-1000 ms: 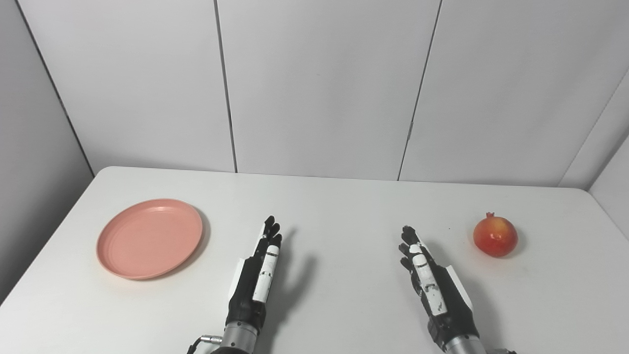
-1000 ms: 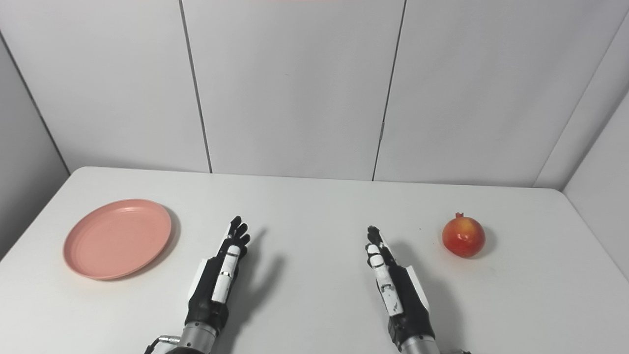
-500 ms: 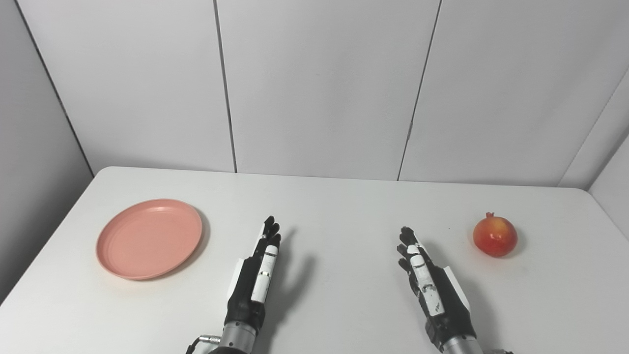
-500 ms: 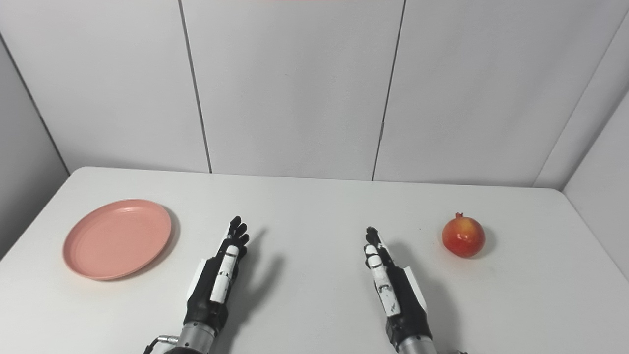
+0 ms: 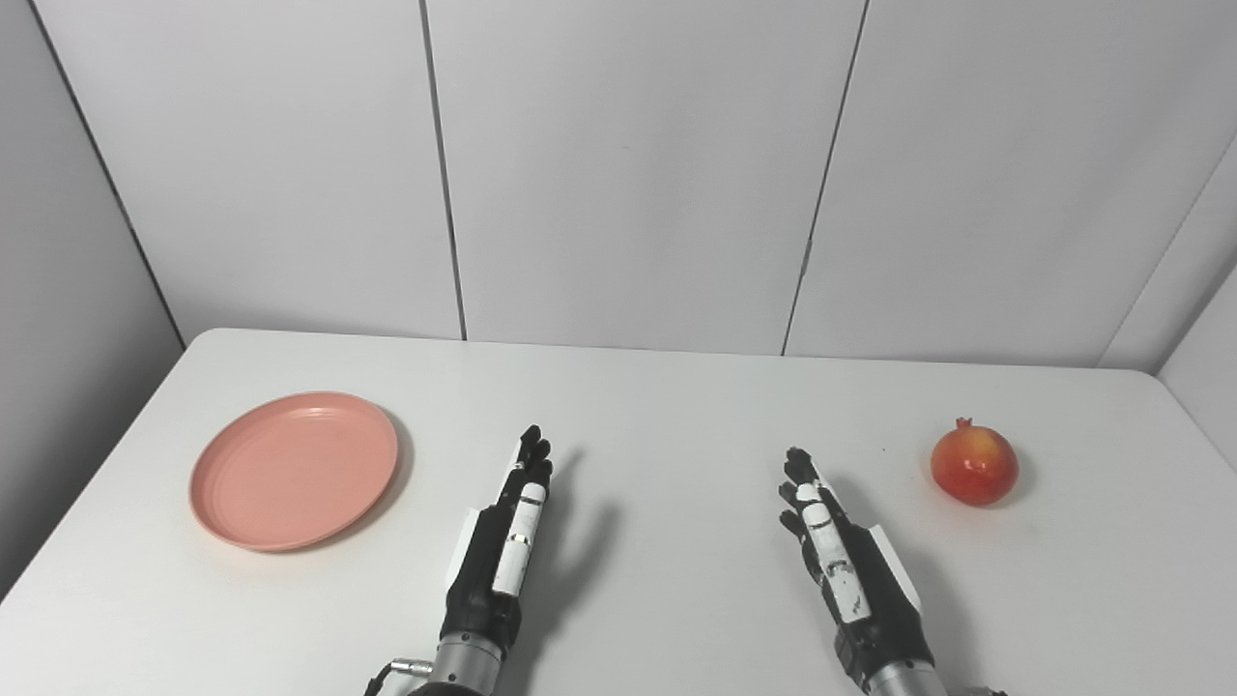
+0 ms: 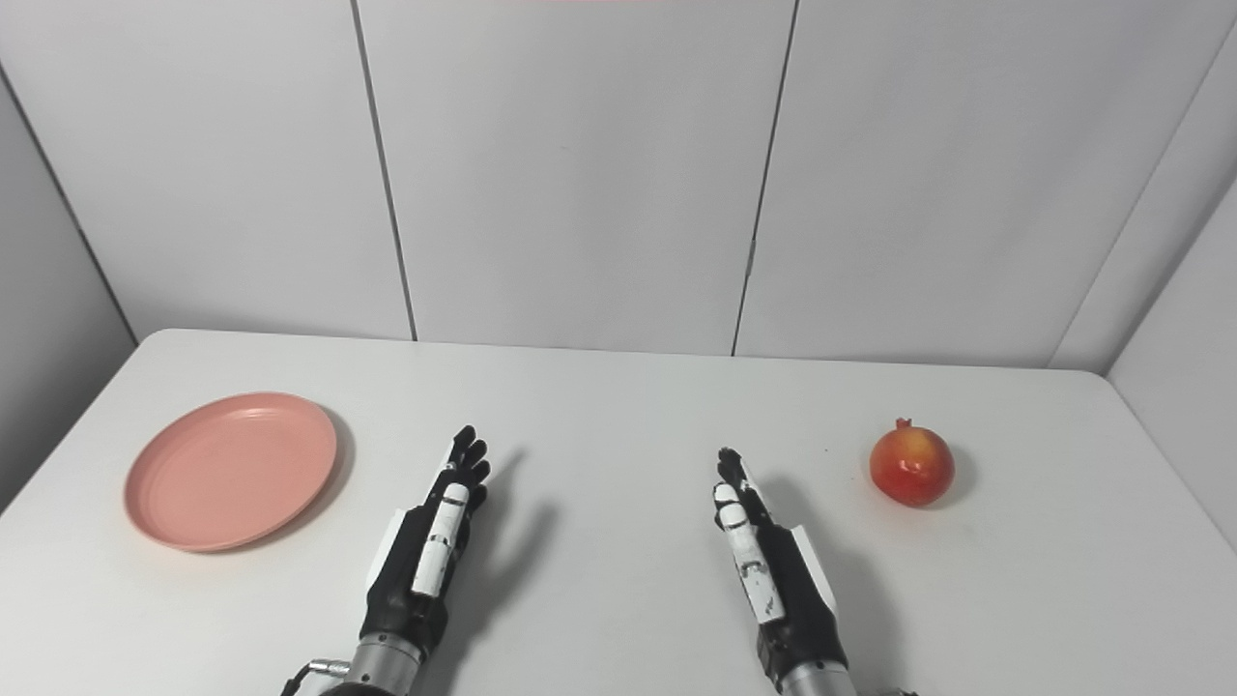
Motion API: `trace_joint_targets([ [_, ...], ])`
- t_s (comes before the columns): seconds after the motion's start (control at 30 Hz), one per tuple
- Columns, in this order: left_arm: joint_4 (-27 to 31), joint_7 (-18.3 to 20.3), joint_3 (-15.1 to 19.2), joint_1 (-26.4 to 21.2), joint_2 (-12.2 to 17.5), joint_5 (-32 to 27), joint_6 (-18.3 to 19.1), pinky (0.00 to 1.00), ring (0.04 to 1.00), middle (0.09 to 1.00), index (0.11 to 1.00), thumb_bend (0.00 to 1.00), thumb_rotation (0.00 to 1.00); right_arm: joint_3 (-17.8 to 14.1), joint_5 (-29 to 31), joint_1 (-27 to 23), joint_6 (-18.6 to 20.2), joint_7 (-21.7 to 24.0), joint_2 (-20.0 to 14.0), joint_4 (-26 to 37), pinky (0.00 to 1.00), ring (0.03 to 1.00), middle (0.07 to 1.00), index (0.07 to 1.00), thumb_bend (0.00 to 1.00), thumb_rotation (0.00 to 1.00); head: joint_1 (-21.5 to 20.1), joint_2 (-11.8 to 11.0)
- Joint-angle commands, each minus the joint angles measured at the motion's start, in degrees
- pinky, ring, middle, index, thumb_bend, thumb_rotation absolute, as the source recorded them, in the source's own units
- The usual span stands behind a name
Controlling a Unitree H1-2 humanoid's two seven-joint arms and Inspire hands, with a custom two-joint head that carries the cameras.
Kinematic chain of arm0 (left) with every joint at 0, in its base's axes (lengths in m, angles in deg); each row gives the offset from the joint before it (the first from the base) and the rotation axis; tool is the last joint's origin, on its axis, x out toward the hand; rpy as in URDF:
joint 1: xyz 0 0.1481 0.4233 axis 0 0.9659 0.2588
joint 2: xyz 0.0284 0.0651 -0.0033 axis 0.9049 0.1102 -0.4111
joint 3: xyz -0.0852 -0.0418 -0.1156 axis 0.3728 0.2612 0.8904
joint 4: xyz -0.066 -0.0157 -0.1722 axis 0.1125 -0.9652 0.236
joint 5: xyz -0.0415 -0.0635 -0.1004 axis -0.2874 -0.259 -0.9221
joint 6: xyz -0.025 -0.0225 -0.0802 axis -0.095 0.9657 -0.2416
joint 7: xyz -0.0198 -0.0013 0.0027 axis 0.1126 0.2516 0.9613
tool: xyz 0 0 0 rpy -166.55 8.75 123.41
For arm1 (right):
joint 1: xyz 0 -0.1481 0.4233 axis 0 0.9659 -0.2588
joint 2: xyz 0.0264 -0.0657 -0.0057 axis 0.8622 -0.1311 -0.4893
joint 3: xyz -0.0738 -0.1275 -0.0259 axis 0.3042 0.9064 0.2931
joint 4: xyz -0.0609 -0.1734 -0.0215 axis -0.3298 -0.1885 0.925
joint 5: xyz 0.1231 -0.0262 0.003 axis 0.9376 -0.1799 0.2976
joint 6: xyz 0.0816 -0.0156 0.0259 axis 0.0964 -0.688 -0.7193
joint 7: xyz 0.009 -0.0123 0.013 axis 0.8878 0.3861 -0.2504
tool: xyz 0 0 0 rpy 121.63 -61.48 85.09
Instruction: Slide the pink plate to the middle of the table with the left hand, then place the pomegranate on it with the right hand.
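Spanning a grey-panelled corner, the white matte table [image 5: 676, 406] carries a round pink plastic plate [image 5: 294, 469] at left, a red-yellow pomegranate [image 5: 973, 465] at right, and between them the left hand [image 5: 503, 561] and right hand [image 5: 850, 570], fingers extended, holding nothing.

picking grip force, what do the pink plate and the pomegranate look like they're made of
Pink plate: probably plastic, matte, judging by its even flat colour, faint moulded rings and thin raised rim. Pomegranate: smooth, slightly glossy red-yellow skin with a small crown on top; whether it is real fruit or a plastic replica cannot be told.
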Motion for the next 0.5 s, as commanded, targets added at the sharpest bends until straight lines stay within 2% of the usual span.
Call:
trace_joint_targets([
  [0.0, 0.3, 0.1, -0.6, -0.9, -0.3, 0.6, -0.5, 1.0, 0.992, 1.0, 0.997, 0.42, 1.0, -0.3, 0.3, -0.8, -2.6, 0.0, 0.0, 1.6, 0.98, 0.984, 0.993, 0.975, 0.2, 1.0, 0.9, -0.1],
  [0.07, 0.0, -0.3, -0.9, -0.9, -0.8, 1.1, -0.7, 1.0, 0.987, 0.999, 0.993, 0.41, 1.0, -0.7, 1.0, -0.7, -2.3, 0.2, -0.3, 1.8, 0.98, 0.987, 0.994, 0.978, 0.21, 1.0, 3.0, -0.4],
  [0.13, -0.2, -0.5, -1.0, -0.9, -1.0, 1.3, -0.9, 1.0, 0.984, 0.997, 0.99, 0.41, 1.0, -0.9, 1.2, -0.7, -2.3, 0.4, -0.4, 1.9, 0.98, 0.988, 0.995, 0.979, 0.22, 1.0, 3.0, -0.4],
  [0.17, -0.8, -1.0, -1.3, -1.0, -1.4, 1.9, -1.2, 1.0, 0.984, 0.997, 0.99, 0.41, 1.0, -1.3, 1.9, -0.6, -2.6, 0.8, -0.8, 1.9, 0.98, 0.988, 0.995, 0.979, 0.22, 1.0, 6.1, -1.2],
  [0.37, -2.4, -3.7, -2.6, -1.4, -3.6, 5.5, -1.2, 0.96, 0.963, 0.973, 0.968, 0.43, 1.0, -2.7, 4.5, -0.2, -4.6, 2.6, -2.7, 1.3, 1.0, 0.991, 0.997, 0.988, 0.29, 1.0, 11.5, -2.1],
  [0.47, -3.0, -4.2, -2.9, -1.5, -4.0, 6.2, -1.6, 0.95, 0.962, 0.972, 0.968, 0.43, 1.0, -2.9, 5.0, -0.2, -4.2, 2.9, -3.0, 1.6, 1.0, 0.99, 0.996, 0.988, 0.29, 1.0, 11.5, -2.1],
])
